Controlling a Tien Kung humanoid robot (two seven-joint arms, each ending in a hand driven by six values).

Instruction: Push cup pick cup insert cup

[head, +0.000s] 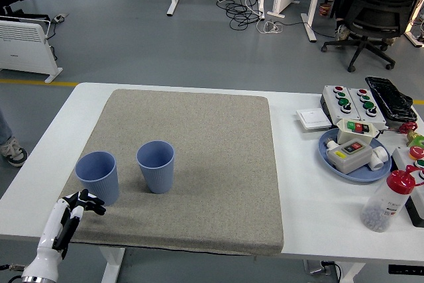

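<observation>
Cups, two blue ones, stand upright and apart on your grey mat (199, 164): the left cup (98, 177) near its left edge, the right cup (156, 166) just beside it. Your left hand (74, 209) hovers low, fingers loosely spread and empty, just below the left cup, probably placed to push it. Nothing is nested yet.
</observation>
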